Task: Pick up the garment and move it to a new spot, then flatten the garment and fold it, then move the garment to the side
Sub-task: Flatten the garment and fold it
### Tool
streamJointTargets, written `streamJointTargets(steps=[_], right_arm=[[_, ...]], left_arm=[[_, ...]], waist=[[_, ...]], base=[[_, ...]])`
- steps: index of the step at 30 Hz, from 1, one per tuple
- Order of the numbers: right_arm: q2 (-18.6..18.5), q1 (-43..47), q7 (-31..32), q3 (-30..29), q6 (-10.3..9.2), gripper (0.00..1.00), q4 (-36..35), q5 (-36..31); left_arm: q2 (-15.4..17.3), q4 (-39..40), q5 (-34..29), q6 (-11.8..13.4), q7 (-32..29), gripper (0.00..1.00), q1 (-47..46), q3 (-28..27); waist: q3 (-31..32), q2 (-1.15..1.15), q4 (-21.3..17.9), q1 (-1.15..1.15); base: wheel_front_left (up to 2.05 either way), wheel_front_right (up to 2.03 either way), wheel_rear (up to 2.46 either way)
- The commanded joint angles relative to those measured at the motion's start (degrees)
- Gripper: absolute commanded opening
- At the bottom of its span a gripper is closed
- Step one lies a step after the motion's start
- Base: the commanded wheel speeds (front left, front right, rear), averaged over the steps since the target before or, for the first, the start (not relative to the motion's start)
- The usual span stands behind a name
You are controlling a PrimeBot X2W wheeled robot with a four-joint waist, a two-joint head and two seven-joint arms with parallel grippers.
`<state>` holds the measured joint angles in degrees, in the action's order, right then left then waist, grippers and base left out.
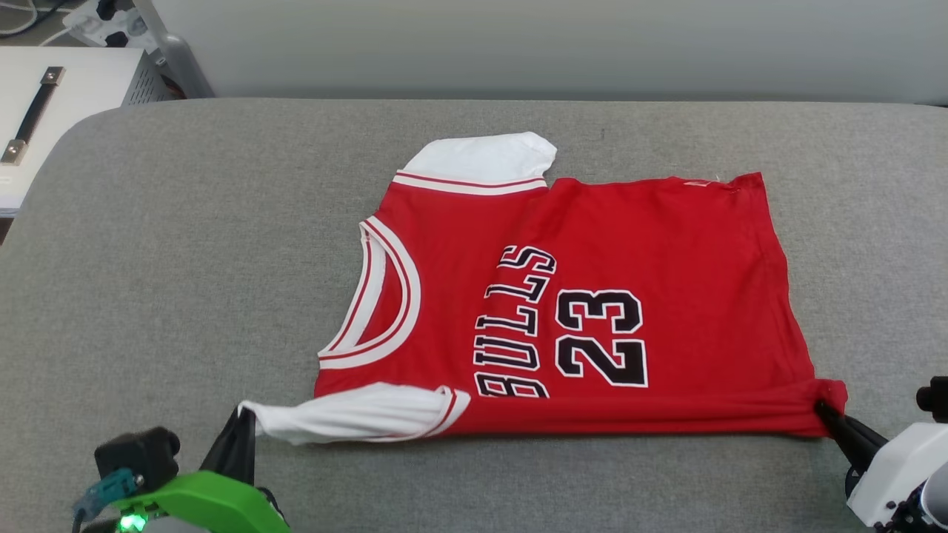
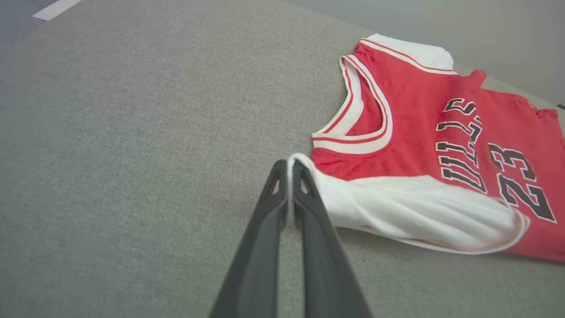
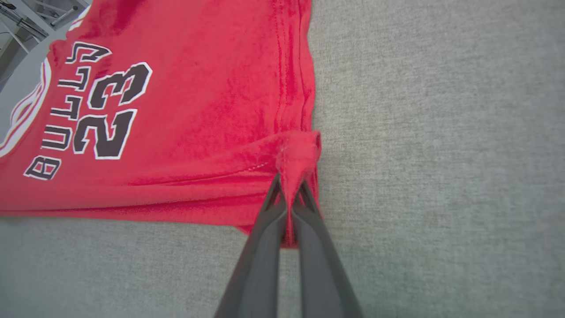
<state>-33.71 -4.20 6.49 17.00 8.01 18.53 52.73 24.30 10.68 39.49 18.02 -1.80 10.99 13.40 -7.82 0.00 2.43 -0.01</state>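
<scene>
**Both grippers pinching the near edge of the jersey, one at each end**

Starting with the left gripper (image 1: 244,416): its two dark fingers (image 2: 265,229) are pressed together with the tip of a white sleeve (image 1: 355,414) squeezed between them. In the left wrist view you can see a thin strip of white cloth sandwiched right at the tips (image 2: 289,164). The sleeve is pulled out to a point toward the gripper, with creases fanning back to its striped cuff.

The right gripper (image 1: 820,406) is also clamped tight, on the red hem corner (image 1: 833,391). In the right wrist view the fabric bunches into a little peak just above the tips (image 3: 289,187), and some red pokes down between the fingers.

Between the two pinch points, the near edge of the garment (image 1: 666,244) runs as a taut, slightly rolled ridge. The rest of it lies flat, sideways to the robot, with the collar (image 1: 378,296) toward its left and the hem toward its right. The print is face up: "BULLS" and "23" (image 1: 585,333) in black with white outline. The far sleeve (image 1: 481,159) sticks out at the back edge.

It's all sitting about mid-way across a grey fabric-covered counter (image 1: 185,259), a bit right of centre. Past the counter's far left corner there's a white cabinet (image 1: 74,81) with a dark handle.
</scene>
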Motion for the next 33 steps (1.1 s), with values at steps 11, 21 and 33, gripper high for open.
streamJointTargets(steps=[11, 21, 33], right_arm=[[6.5, -6.5, 7.0, -10.0, -0.53, 0.00, -6.6, -15.3], [9.4, -10.1, 10.0, -10.7, -0.53, 0.00, -7.4, -18.6], [10.1, -11.3, 8.3, -7.3, -0.53, 1.00, -2.3, -16.7]], left_arm=[[-1.5, -10.1, -2.9, -4.6, 1.9, 0.00, -19.2, 2.9], [-4.4, -20.5, -2.7, -8.0, 3.2, 0.00, -26.6, 5.3], [-6.8, -28.5, -0.3, -11.5, 2.2, 0.72, -29.1, 7.3]], waist=[[-6.7, 0.00, -1.1, 0.01], [-11.2, 0.00, -1.4, 0.01], [-11.1, 0.00, -0.6, 0.01]], base=[[0.00, 0.00, 0.00], [0.00, 0.00, 0.00], [0.00, 0.00, 0.00]])
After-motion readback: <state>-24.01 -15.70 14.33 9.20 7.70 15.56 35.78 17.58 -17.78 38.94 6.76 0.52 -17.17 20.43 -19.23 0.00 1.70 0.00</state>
